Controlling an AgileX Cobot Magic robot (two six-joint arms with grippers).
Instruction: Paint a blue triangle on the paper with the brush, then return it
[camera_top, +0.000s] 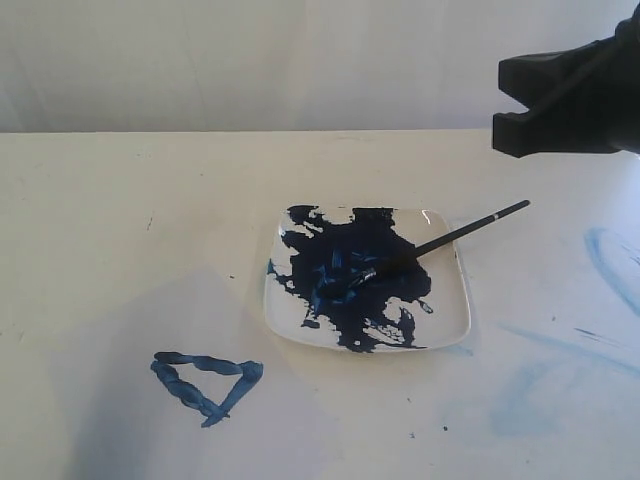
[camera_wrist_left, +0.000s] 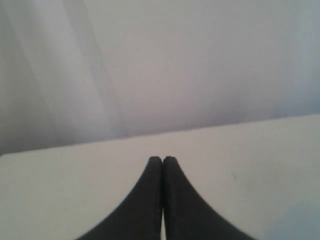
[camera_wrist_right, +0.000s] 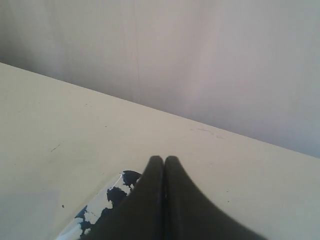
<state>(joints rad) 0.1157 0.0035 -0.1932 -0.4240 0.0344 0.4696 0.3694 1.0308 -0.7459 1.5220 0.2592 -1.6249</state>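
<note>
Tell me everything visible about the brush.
The brush is long and thin, with a black handle, a short silver ferrule and a tip sunk in the dark-blue paint. It lies slanted across the plate, with the handle end jutting past the rim. Nothing grips it.

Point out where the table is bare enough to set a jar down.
Widest bare patch: the table left of the plate, beyond the blue triangle. Another strip lies between plate and far edge. Crowded: the plate with the brush across it; pale blue smears mark the right side.
</note>
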